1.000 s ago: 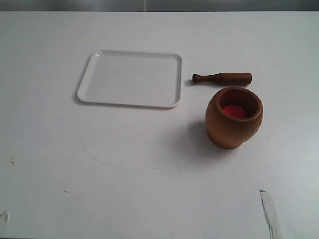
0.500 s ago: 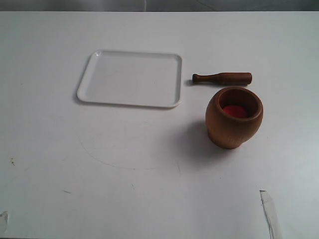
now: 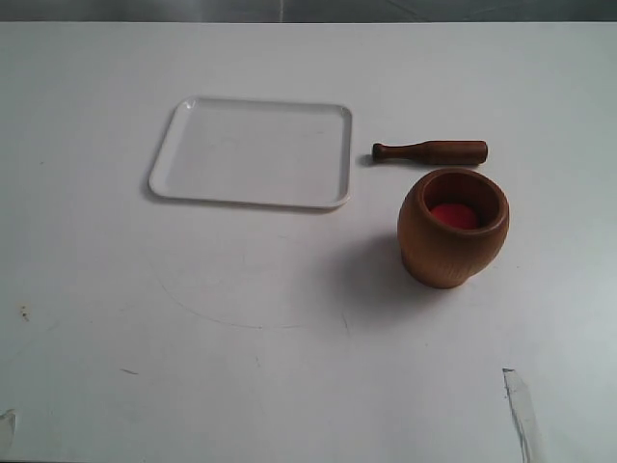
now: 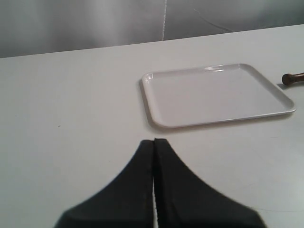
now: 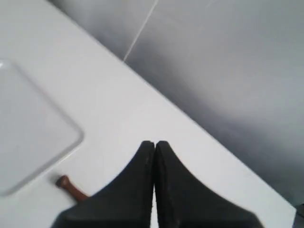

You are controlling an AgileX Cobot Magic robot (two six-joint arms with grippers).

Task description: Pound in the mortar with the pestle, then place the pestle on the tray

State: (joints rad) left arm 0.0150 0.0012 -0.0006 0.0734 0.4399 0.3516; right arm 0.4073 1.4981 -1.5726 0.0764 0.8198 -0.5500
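Observation:
The light-brown wooden mortar (image 3: pixel 453 228) stands upright on the white table, right of centre, its red bottom showing. Just behind it the dark reddish-brown pestle (image 3: pixel 430 150) lies flat, knob toward the tray; its knob end shows in the wrist views (image 4: pixel 293 79) (image 5: pixel 69 185). The white tray (image 3: pixel 253 152) (image 4: pixel 216 94) (image 5: pixel 28 128) lies left of the pestle with nothing on it. My left gripper (image 4: pixel 154 141) is shut and holds nothing, some way short of the tray. My right gripper (image 5: pixel 155 143) is shut too, empty, high above the table, still well away from the pestle. Neither gripper shows in the exterior view.
A grey wall or curtain (image 4: pixel 95 23) rises behind the table's far edge. Faint scuff marks (image 3: pixel 241 309) and a curved line cross the table in front of the tray. A pale strip (image 3: pixel 521 410) lies at the near right edge.

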